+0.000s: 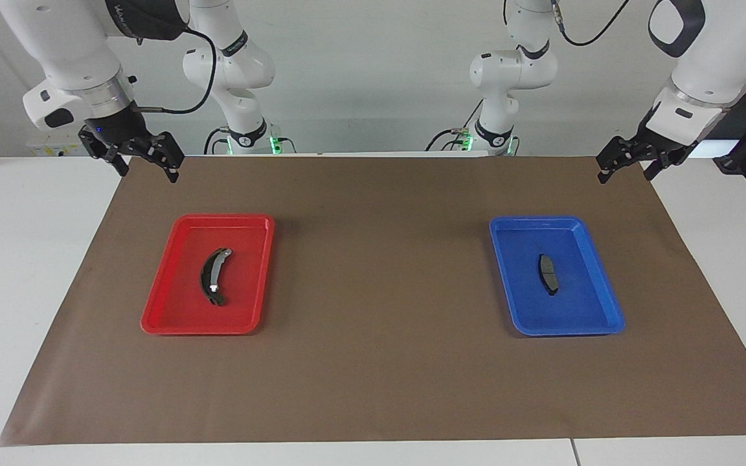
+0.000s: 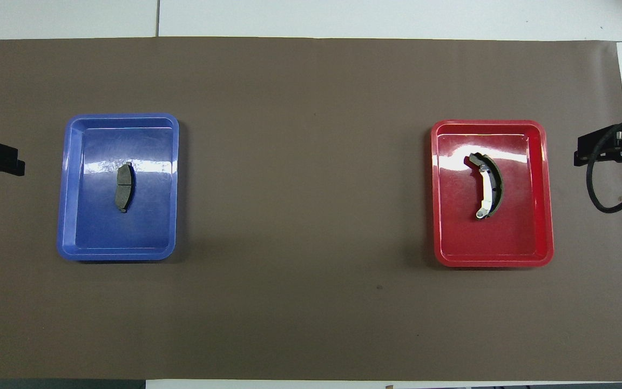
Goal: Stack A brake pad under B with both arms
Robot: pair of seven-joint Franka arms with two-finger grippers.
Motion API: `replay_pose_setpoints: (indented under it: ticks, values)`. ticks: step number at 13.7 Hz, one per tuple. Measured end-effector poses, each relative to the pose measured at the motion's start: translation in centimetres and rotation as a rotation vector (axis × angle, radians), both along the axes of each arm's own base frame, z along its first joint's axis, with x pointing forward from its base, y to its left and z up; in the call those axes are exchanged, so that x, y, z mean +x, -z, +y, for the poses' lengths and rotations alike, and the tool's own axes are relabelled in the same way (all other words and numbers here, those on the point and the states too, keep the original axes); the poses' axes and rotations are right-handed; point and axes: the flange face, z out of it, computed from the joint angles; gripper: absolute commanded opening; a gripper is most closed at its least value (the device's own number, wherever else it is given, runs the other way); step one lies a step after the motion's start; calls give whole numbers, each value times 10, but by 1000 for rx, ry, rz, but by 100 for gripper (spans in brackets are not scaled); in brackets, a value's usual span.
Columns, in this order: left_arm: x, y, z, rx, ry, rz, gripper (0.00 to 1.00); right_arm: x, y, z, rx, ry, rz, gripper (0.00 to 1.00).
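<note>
Pad [image 1: 547, 273] in blue tray [image 1: 599, 323], shoe [image 1: 213, 276] in red tray [image 1: 166, 323], well apart; stacking not begun. Left gripper [image 1: 625, 169] and right gripper [image 1: 146, 165] wait over the mat's side edges, fingers spread, holding nothing.

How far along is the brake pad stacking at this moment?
Nothing is done: the brake pad lies in the blue tray, the brake shoe in the red tray. The left claw and right claw hang empty. Every step remains.

Brake pad [image 1: 548, 274]: in the tray [image 1: 596, 321] toward the left arm's end.
Brake shoe [image 1: 213, 277]: in the tray [image 1: 172, 323] toward the right arm's end.
Trays: well apart on the mat [image 1: 379, 272].
</note>
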Motion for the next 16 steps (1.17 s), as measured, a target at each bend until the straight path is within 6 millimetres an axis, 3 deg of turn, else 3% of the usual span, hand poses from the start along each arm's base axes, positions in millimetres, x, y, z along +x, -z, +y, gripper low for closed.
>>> replay_pose_setpoints:
  ticks: [16]
  values:
    - [8, -5, -1, 0, 21, -69, 100, 0, 0, 4, 0, -7, 1, 100]
